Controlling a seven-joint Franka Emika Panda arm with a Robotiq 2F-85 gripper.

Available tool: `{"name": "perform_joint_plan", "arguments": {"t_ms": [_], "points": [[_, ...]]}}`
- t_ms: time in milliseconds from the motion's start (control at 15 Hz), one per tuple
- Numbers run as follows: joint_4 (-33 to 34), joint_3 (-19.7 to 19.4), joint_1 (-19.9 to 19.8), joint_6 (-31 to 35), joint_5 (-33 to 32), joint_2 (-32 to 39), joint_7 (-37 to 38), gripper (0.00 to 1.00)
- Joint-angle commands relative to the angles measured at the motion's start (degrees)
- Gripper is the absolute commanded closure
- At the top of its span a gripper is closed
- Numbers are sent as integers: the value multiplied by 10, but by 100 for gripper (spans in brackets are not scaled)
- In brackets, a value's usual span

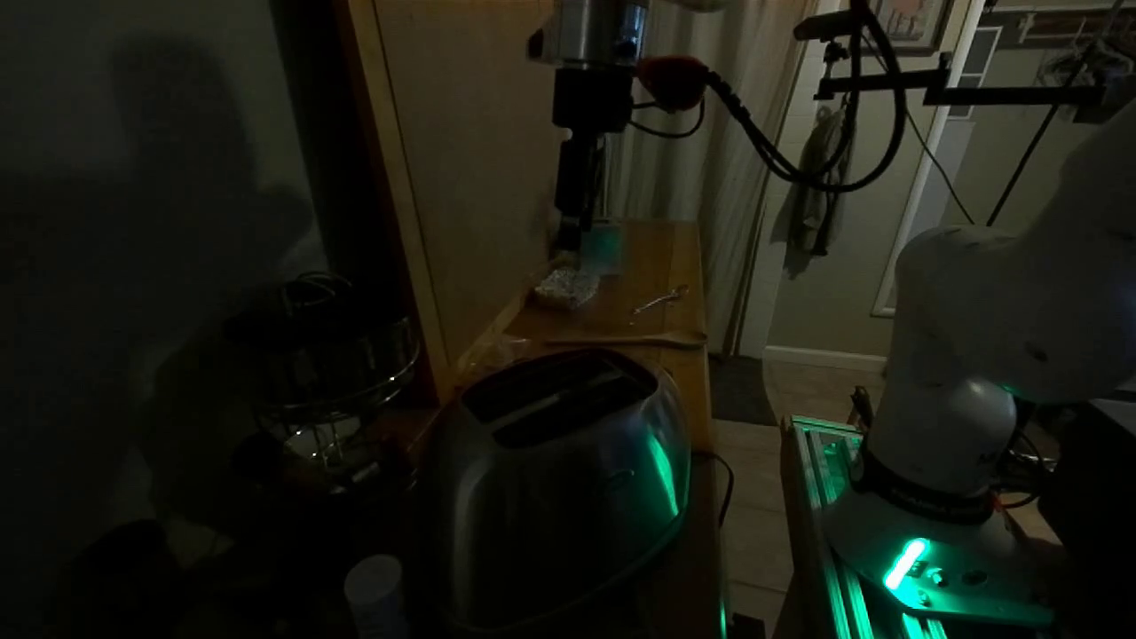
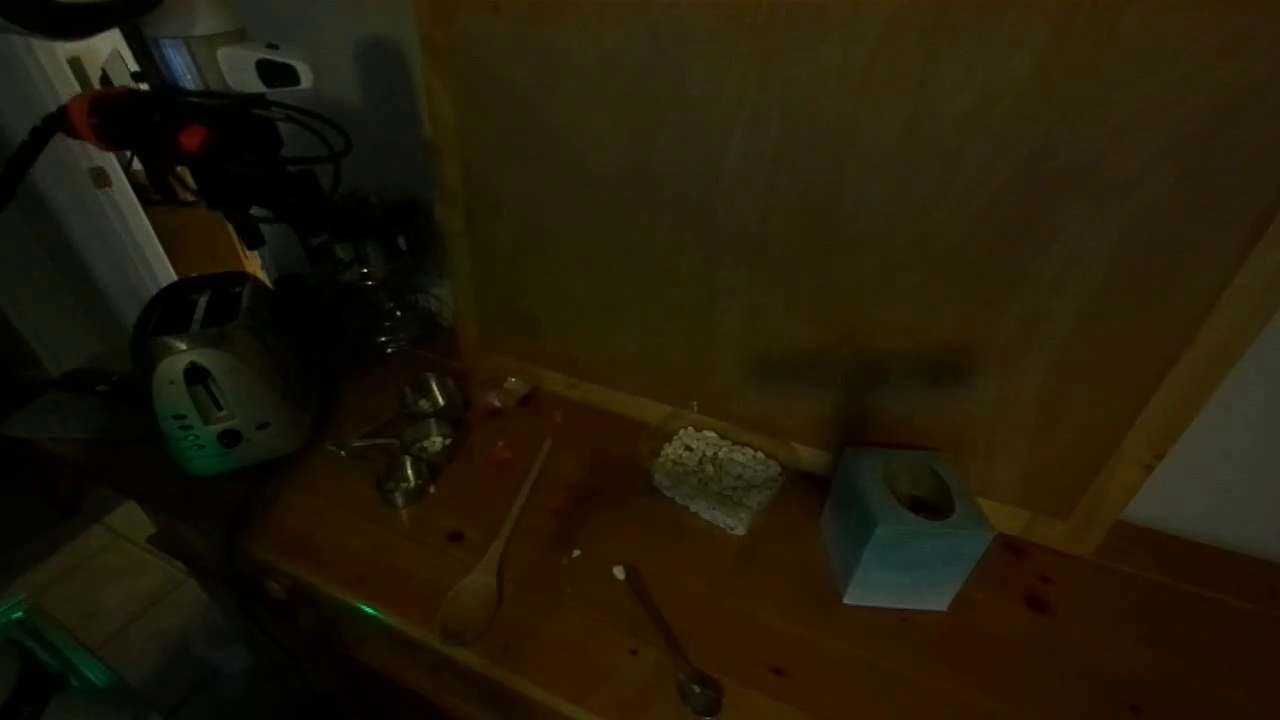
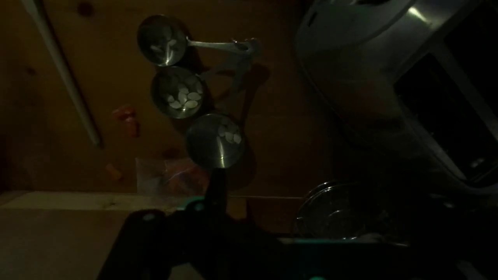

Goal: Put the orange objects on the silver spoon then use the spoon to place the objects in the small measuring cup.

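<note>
Black two-fingered gripper [image 1: 569, 232] nearest my wrist camera, jaws apart

From my end I see the jaws standing apart, raised above the brown wooden counter [image 2: 900, 670] near the silver two-slot metal toaster [image 1: 550, 497]. In the wrist view one dark finger [image 3: 216, 188] shows against the rim of the nearest of three round silver measuring cups [image 3: 163, 83]; these sit near the toaster with small flat white pieces [image 3: 193, 95] in them. Which cup is the smallest I cannot tell. Past the cups from the toaster, small orange-red pieces [image 3: 124, 112] lie loose on the wood, near a clear plastic packet [image 3: 148, 177]. In an exterior view I find the long wooden spoon [image 2: 474, 600] beyond them, and the silver metal spoon [image 2: 698, 690] well apart from the toaster, its bowl end pointing away from it. A rectangular bed of white pieces [image 2: 715, 480] lies well off from the toaster too, its holder too dark to make out. Farthest from the toaster stands a pale blue cube-shaped box [image 2: 905, 560] with an oval hole on top.
</note>
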Motion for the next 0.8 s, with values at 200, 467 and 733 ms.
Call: {"name": "perform_joint_plan", "arguments": {"t_ms": [200,467,733], "points": [[-3,-50,-6,13,2,6,-92,0],[4,-63,-20,48,-29,30,-116,0],[10,-135,-7,48,6,81,-252,0]]}}
